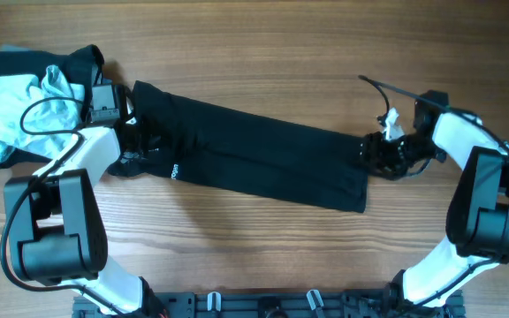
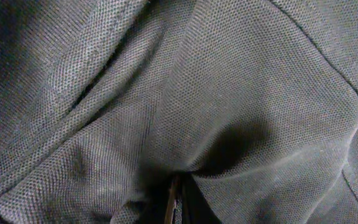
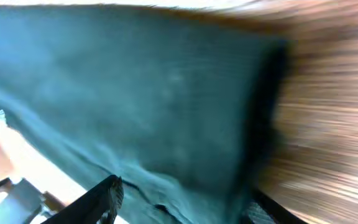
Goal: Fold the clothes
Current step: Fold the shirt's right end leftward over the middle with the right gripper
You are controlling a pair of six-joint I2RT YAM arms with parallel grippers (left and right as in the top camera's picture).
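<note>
Black T-shirt (image 2: 229, 93) bunched in left claw (image 1: 140, 143), clamped on it, 9 o'clock. Right claw (image 1: 371, 152) apart at 3 o'clock; best pinch both layers squarely.

1. Overhead view is getting soft, even, fairly bright light; the table (image 1: 325, 53) grain is reading sharp all around the T-shirt (image 1: 254, 155).
2. T-shirt is coming out near solid black, its folds barely showing; a faint soft shadow is lying on the wood just below its lower edge.
3. Pale cloth (image 1: 16, 110) left of the T-shirt is glaring, almost washing out.
4. Left wrist view is sitting dim and close on the T-shirt: weave is staying sharp mid-frame, and a dark shadow pocket is pooling low centre.
5. Right wrist view is smearing with motion blur: T-shirt is tinting teal, wood right of it is streaking, and a pale patch lower left of it is blowing out.
</note>
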